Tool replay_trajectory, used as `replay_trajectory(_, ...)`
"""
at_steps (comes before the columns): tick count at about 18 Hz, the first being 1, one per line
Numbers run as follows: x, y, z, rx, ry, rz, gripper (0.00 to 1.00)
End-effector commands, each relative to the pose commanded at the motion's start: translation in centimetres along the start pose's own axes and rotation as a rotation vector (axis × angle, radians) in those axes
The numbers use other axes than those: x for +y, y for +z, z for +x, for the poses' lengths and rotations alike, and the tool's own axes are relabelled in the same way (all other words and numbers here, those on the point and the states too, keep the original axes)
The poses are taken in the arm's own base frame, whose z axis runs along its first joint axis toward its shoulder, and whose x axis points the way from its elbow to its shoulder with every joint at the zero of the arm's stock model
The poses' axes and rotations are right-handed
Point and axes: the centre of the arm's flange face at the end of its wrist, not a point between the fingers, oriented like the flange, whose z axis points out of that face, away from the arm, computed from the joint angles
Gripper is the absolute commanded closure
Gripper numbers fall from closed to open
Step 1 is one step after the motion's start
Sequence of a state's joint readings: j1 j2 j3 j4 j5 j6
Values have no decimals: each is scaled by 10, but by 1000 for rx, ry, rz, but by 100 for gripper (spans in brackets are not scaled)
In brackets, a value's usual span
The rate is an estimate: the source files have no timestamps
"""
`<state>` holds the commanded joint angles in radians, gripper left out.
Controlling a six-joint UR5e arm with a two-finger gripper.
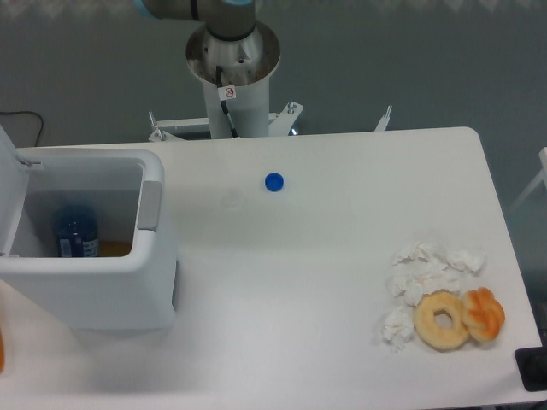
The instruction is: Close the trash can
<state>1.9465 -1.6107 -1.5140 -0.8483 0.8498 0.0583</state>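
The trash can (pixel 94 282) is standing open at the left edge of the table (pixel 325 282), its lid (pixel 8 201) tilting up on the left side and its grey latch tab (pixel 149 205) sitting on the right rim. A blue bottle (pixel 75 232) is lying inside. The arm base (pixel 232 64) is rising beyond the far edge; the gripper is out of view, so its finger state cannot be told. A blue cap (pixel 273 181) is lying near the far middle. Crumpled tissues (pixel 423 275) and two donuts (pixel 460 317) are sitting at the near right.

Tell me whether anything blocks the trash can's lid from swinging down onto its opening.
Nothing visible does. The large white boxy plastic trash can stands open, its flat white lid raised at the left edge. A blue bottle sits low inside, well below the rim. The tool is out of view.
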Motion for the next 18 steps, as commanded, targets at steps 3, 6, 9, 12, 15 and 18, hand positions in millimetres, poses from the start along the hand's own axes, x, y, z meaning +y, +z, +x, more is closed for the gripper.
replay_trajectory(3, -2, -9, -21, -37, -10, 14, 0)
replay_trajectory(6, 0, -12, -37, -60, -13, 13, 0)
replay_trajectory(9, -3, -23, -58, -88, -17, 27, 0)
replay_trajectory(12, 4, -18, -70, -94, 56, 10, 0)
replay_trajectory(15, 18, -12, -84, -97, 108, -17, 0)
replay_trajectory(18, 22, -14, -95, -107, 97, -21, 0)
